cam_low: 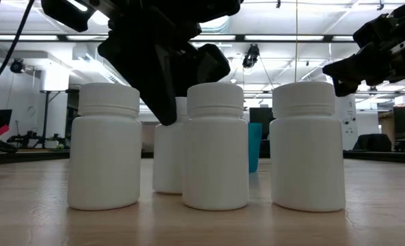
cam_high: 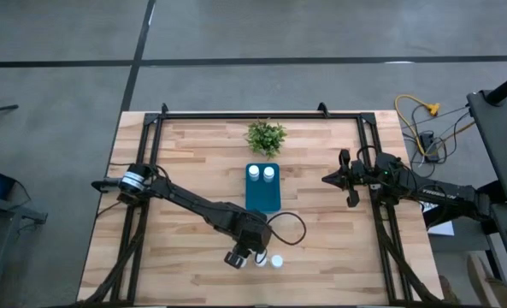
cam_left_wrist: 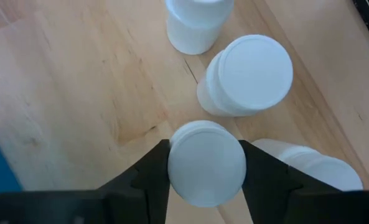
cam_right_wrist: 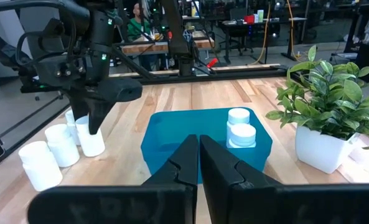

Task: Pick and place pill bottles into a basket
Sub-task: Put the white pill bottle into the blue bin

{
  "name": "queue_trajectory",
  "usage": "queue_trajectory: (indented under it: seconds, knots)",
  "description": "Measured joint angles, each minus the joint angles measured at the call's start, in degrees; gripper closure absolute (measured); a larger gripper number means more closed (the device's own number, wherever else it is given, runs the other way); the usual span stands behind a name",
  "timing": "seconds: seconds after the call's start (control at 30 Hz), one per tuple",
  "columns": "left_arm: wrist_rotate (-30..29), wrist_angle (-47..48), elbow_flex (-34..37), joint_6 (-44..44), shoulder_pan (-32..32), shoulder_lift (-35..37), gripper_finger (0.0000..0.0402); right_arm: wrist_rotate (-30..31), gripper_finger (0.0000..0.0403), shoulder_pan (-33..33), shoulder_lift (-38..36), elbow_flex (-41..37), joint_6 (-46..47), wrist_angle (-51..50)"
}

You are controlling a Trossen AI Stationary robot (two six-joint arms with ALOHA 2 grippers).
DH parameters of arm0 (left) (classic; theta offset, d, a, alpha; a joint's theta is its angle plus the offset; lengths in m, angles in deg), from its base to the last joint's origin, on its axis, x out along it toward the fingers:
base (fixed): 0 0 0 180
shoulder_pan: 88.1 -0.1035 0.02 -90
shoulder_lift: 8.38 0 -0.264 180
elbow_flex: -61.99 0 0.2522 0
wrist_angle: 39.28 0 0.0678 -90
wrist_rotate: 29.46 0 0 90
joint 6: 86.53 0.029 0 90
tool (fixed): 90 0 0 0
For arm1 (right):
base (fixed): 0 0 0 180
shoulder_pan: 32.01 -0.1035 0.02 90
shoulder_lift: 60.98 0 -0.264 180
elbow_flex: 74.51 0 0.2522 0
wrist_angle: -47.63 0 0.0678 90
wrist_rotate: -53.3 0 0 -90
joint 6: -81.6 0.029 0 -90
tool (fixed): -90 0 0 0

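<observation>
Four pill bottles (cam_low: pixel 216 147) stand upright in a cluster at the table's near edge, and the left gripper (cam_left_wrist: pixel 206 163) pinches the cap of one bottle (cam_left_wrist: pixel 206 163) between its dark fingers (cam_left_wrist: pixel 153 171). Just beyond the cluster, toward the table's far side, lies the teal basket (cam_high: pixel 262 198), already holding two bottles (cam_right_wrist: pixel 240 130) at its far end. Judged from this, the lift must carry the upright bottle away from the near edge and over the basket's near rim. Well off to the right, the right gripper (cam_right_wrist: pixel 198 155) waits, fingers pressed together.
</observation>
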Motion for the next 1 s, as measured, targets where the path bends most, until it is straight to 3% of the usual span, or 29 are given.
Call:
queue_trajectory:
  seconds: [0.43,0.7,1.0]
  knots:
    - [-1.10,5.60,-3.76,1.47,-0.10,3.41,0.0258,0.01,0.0394,-0.01,0.00,0.00,0.38,-0.19]
    - [-15.21,7.65,-4.42,7.05,-0.99,11.01,0.0258,-0.01,0.0394,-0.01,0.02,0.00,0.83,-0.33]
    - [-18.42,10.09,-4.28,9.09,-8.37,13.94,0.0258,0.01,0.0394,0.00,0.04,-0.02,1.38,-1.71]
